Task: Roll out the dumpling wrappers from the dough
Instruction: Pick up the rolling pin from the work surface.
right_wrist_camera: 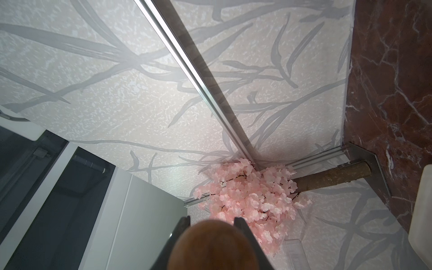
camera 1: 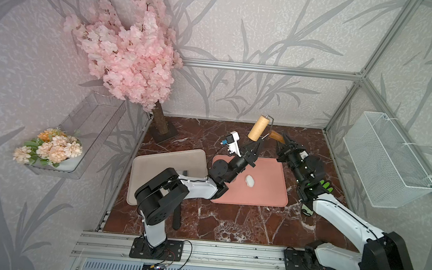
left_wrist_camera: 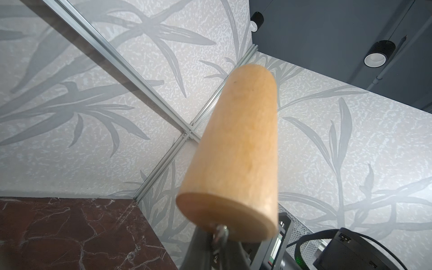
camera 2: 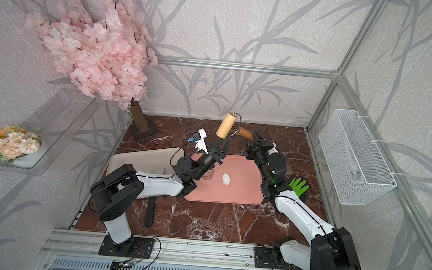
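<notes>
progress: early, no rolling begun | left gripper (camera 1: 257, 145) is clenching the wire end of the wooden roller (camera 1: 258, 127) | right gripper (camera 1: 282, 143) is grasping its brown handle (camera 1: 276, 136), tool raised | dough (camera 1: 250, 180) is lying as an unflattened lump on the pink mat (camera 1: 271, 196) | wrappers: none showing

Both arms are raised. The left gripper (camera 1: 258, 145) is pinched shut on the roller (camera 1: 258, 128); just to its right, the right gripper (camera 1: 282, 143) is clamped on the handle (camera 1: 276, 136).
</notes>
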Robot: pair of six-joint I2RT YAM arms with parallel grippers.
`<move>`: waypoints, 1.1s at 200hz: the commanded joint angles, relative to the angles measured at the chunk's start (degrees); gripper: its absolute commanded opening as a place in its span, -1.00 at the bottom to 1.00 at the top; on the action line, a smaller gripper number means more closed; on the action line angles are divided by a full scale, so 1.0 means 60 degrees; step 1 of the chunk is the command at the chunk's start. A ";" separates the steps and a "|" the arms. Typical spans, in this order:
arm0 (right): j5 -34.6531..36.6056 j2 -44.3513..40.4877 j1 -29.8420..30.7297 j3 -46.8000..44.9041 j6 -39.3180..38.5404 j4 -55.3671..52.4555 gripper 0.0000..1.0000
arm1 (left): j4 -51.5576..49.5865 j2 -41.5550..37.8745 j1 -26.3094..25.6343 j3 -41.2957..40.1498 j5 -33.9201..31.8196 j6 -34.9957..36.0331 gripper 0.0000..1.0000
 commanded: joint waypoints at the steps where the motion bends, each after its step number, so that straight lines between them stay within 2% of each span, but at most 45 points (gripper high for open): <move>1: 0.0059 0.0032 0.0069 -0.0053 0.0562 0.0810 -1.00 | 0.0007 -0.0300 0.0088 0.0044 -0.0096 0.0334 -1.00; 39: 0.0257 -0.0006 0.0065 -0.0366 0.0674 0.0970 -0.94 | -0.0756 -0.0655 0.0101 -0.0044 0.0166 0.0694 -1.00; 59: 0.0411 -0.0095 0.0072 -0.0564 0.0684 0.0987 -0.69 | -0.1244 -0.0868 0.0091 -0.0108 0.0331 0.0994 -1.00; 81: 0.0574 -0.0198 0.0057 -0.0701 0.0630 0.1026 -0.30 | -0.1275 -0.0999 0.0088 -0.0347 0.0200 0.1116 -1.00; 116: 0.0734 -0.0430 -0.0001 -0.0871 0.0523 0.0973 0.09 | -0.1434 -0.1088 0.0085 -0.0439 0.0095 0.1219 -1.00; 193: 0.0605 -0.1835 -0.0097 -0.2024 -0.0035 -0.0280 0.36 | -0.2280 -0.1303 0.0103 -0.0624 -0.0803 0.1175 -1.00; 220: 0.0430 -0.2501 -0.0102 -0.2421 -0.0382 -0.1037 0.38 | -0.2583 -0.1481 0.0131 -0.0709 -0.1264 0.1270 -1.00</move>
